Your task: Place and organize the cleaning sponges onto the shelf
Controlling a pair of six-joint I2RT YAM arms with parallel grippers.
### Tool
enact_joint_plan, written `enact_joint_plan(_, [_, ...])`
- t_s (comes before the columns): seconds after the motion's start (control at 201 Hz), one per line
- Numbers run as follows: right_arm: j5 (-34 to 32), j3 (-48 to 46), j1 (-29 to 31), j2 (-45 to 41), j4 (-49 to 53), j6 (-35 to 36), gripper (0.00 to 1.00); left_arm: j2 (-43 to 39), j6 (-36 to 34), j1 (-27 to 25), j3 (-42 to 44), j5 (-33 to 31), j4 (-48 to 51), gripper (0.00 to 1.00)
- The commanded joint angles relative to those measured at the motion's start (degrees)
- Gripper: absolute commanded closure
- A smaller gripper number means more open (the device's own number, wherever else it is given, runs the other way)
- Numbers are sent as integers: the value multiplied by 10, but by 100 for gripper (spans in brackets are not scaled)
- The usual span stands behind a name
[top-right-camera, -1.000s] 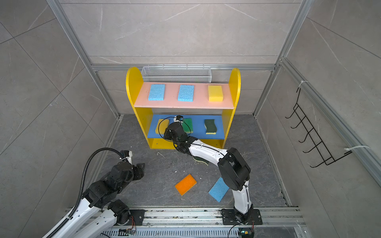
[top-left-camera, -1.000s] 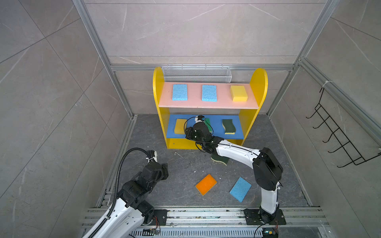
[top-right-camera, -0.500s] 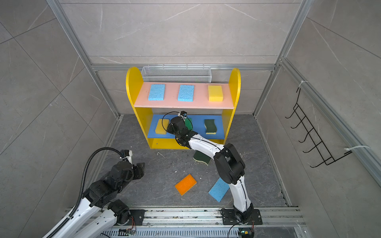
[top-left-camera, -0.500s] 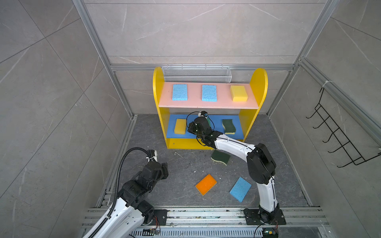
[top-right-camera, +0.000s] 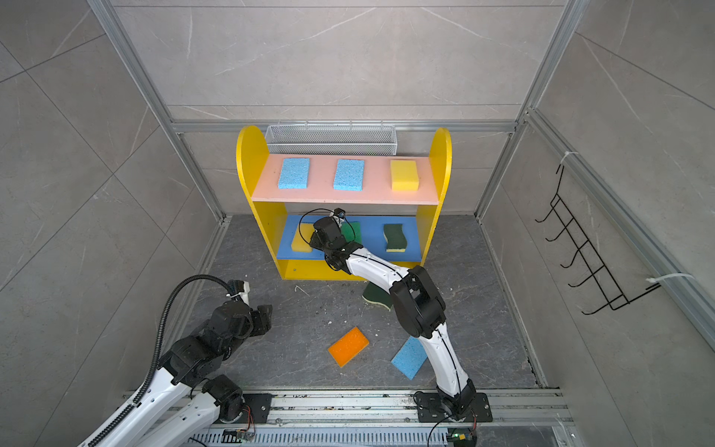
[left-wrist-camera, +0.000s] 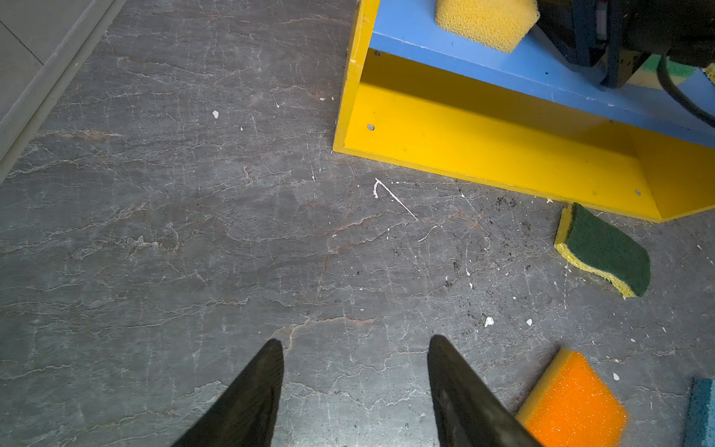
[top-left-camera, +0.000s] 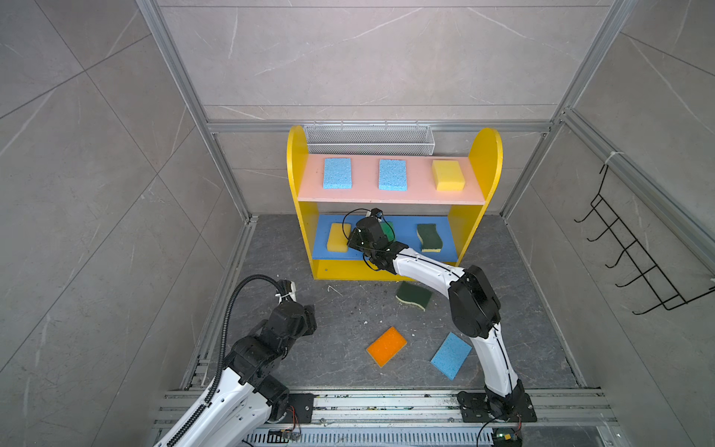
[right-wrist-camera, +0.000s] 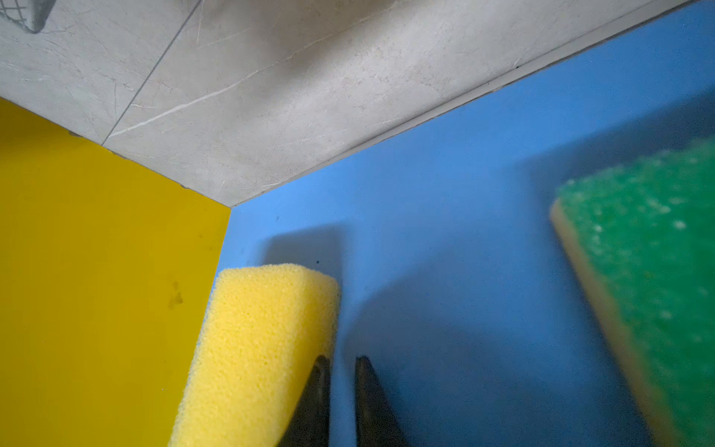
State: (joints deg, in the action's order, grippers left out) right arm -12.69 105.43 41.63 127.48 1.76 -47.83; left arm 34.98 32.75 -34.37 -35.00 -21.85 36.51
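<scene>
Cleaning sponges sit six on the shelf point(top-left-camera: 489, 162) and three loose on the tabletop point(top-left-camera: 348, 309). The right jaws reach over the blue board point(right-wrist-camera: 464, 232), drawn almost together with only a slit of board between them, pinching nothing. The lower yellow sponge point(right-wrist-camera: 263, 340) lies hard against one side of them; whether it touches I cannot tell. The green sponge point(right-wrist-camera: 650, 271) lies well off their other side, the shelved wavy sponge point(top-left-camera: 429, 238) farther that way. Above them the pink board point(top-left-camera: 421, 189) carries two light-blue sponges point(top-left-camera: 337, 173) and the upper yellow sponge point(top-left-camera: 448, 175). The left jaws hang spread and empty over bare tabletop. Ahead of them, off to one side, lie the orange sponge point(left-wrist-camera: 572, 402) nearest, the loose wavy sponge point(left-wrist-camera: 607, 251) by the shelf's base, and the loose blue sponge point(top-left-camera: 450, 355).

The tabletop is dark grey, veined like stone, strewn with white crumbs point(left-wrist-camera: 489, 321) and dark specks. Pale grey tiled walls point(top-left-camera: 367, 58) in an aluminium frame point(top-left-camera: 187, 96) close it in. A white mesh basket point(top-left-camera: 369, 139) sits behind the shelf top, a black hook rack point(top-left-camera: 654, 267) on a side wall.

In both top views the right wrist covers part of the green sponge and all of the right jaws. The left wrist view shows the loose blue sponge only as a sliver at the frame edge. The right wrist view shows the green sponge blurred and cut off.
</scene>
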Motion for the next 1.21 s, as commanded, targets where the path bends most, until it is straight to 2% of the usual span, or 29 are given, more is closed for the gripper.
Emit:
enact_joint_plan(0.0, [-13, 31, -3, 18, 28, 5, 83, 2, -13, 4, -11, 10, -25, 37])
enact_joint_plan(0.378, [-10, 80, -7, 54, 53, 6, 83, 9, -18, 11, -9, 16, -30, 37])
enact_joint_plan(0.533, [-14, 70, -7, 44, 59, 5, 83, 9, -19, 13, -7, 18, -32, 37])
enact_joint_plan(0.966, [-22, -26, -1, -62, 70, 21, 79, 11, -11, 16, -21, 41, -27, 37])
enact_joint_plan(1.205, [-35, -125, 47, -151, 79, 9, 78, 57, 1, 16, -44, 50, 2, 35])
